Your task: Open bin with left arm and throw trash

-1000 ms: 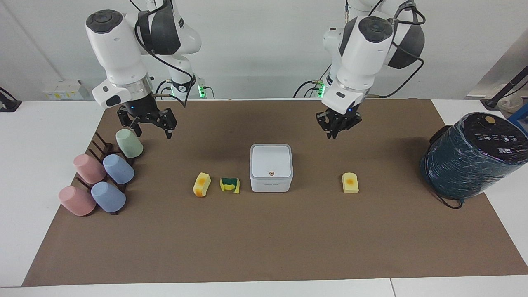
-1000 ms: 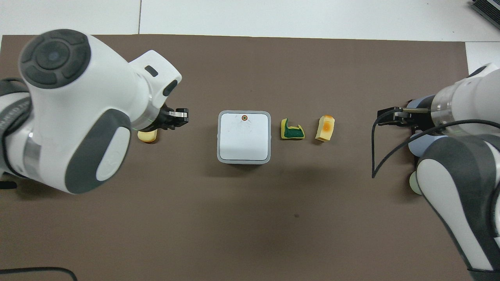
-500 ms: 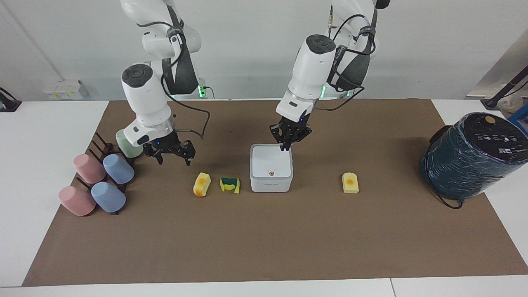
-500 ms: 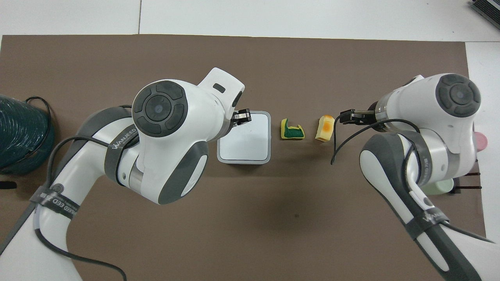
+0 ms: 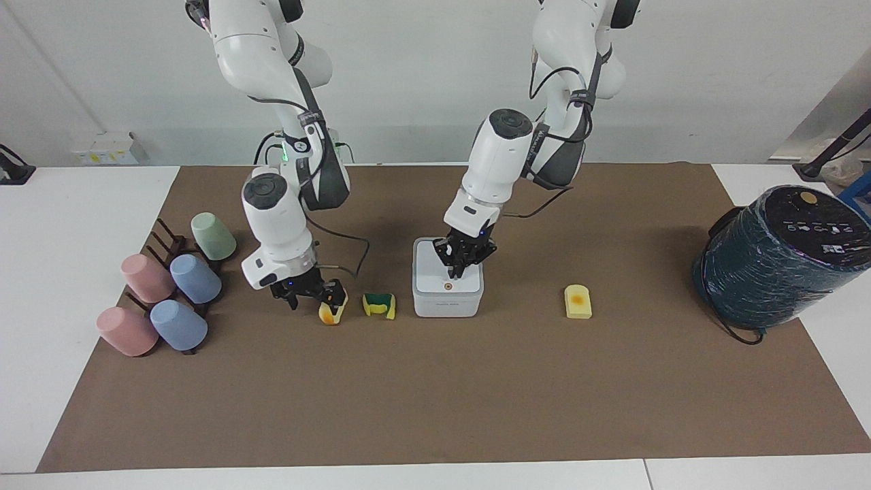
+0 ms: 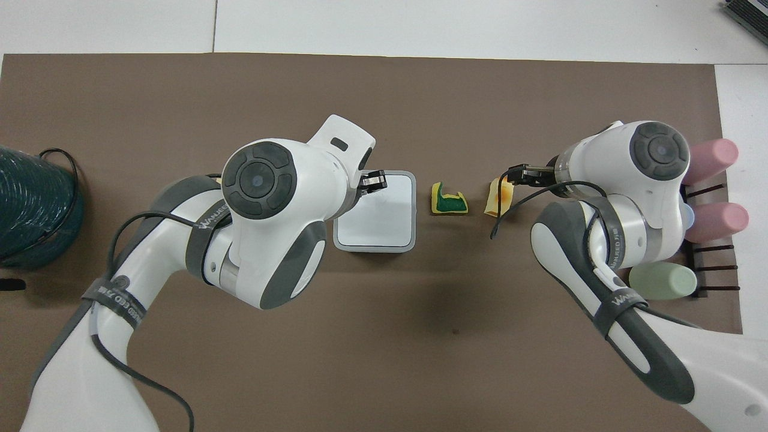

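The white bin (image 5: 447, 296) stands mid-mat with its lid down; its uncovered part shows in the overhead view (image 6: 384, 222). My left gripper (image 5: 454, 272) is slightly open, its tips down on the lid just above the orange dot (image 5: 447, 286). My right gripper (image 5: 316, 298) is open and low at a yellow sponge piece with an orange patch (image 5: 332, 309), one finger at its top. The curled piece with the green layer (image 5: 380, 304) lies between that piece and the bin. A third yellow piece (image 5: 578, 301) lies toward the left arm's end, hidden under the left arm in the overhead view.
A big dark teal wrapped cylinder (image 5: 782, 255) stands at the left arm's end of the table. Several pastel cups (image 5: 170, 292) lie on a dark rack at the right arm's end. A brown mat (image 5: 435, 395) covers the table.
Both arms have come inward and down. The left gripper moved from beside the bin onto the lid. The right gripper moved from beside the cups down to the yellow sponge piece.
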Tool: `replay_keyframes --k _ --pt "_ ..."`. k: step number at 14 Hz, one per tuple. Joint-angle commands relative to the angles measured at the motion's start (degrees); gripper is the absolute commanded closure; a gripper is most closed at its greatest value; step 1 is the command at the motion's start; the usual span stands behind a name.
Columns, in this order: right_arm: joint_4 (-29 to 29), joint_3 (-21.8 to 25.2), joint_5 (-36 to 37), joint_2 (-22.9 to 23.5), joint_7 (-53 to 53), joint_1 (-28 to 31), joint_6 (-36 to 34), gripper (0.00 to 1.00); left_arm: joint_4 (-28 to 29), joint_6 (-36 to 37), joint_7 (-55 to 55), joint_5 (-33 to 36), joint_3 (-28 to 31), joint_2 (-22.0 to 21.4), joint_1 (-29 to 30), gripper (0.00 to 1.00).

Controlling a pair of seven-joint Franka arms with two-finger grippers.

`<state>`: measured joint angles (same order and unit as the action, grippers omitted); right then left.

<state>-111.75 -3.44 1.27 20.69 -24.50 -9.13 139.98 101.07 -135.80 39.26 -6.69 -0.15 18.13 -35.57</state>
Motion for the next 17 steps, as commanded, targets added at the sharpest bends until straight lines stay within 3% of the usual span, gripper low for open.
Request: replay_keyframes --k 1,3,4,5,6,8,10,13,15,16,17 --pt "-0.05 -0.16 0.31 1.19 -1.42 -1.67 1.0 0.0 0.8 -0.87 0.73 -0.86 0.77 1.19 -2.22 0.84" --pt "-0.66 -0.16 0.4 1.2 -1.16 -1.51 0.73 0.0 1.15 -0.34 0.91 -0.86 0.77 1.64 -3.19 0.84" --pt "-0.66 -0.16 0.4 1.11 -1.07 -1.24 0.47 0.37 -0.07 1.14 0.91 -0.78 0.85 1.56 -2.84 0.84" --pt "-0.66 -0.16 0.4 1.11 -1.16 -1.24 0.03 0.83 -2.95 4.63 0.73 -0.78 0.94 1.56 -2.23 0.84" --pt "-0.66 -0.16 0.49 1.02 -1.07 -1.41 0.03 1.0 -6.98 10.76 0.47 -0.69 1.46 1.56 -1.62 0.84" --pt "-0.66 -0.08 0.84 0.67 -1.16 -1.42 -0.93 1.0 -13.76 22.37 0.2 -0.16 1.38 1.29 3.37 0.83" --pt "-0.57 -0.08 0.93 -1.08 -1.33 -1.24 -2.34 1.0 -17.65 28.99 -1.8 0.01 1.47 1.29 7.69 0.81" --pt "0.83 -0.16 0.84 -3.28 -2.91 -1.33 -3.48 1.0 -16.7 29.46 -12.85 1.77 1.56 1.03 14.45 0.81" --pt "3.63 -0.34 0.75 -3.38 -8.42 -2.29 -4.53 1.0 -13.2 26.92 -20.77 1.77 1.56 0.24 18.76 0.8" --pt "5.56 -0.25 0.75 -3.2 -11.15 -3.77 -5.41 1.0 -9.61 23.69 -23.33 1.77 1.56 -1.07 19.82 0.71" --pt "7.23 -0.25 0.66 -3.02 -13.27 -4.83 -6.46 1.0 -4.79 19.22 -26.22 1.77 1.64 -2.56 20.79 0.5"
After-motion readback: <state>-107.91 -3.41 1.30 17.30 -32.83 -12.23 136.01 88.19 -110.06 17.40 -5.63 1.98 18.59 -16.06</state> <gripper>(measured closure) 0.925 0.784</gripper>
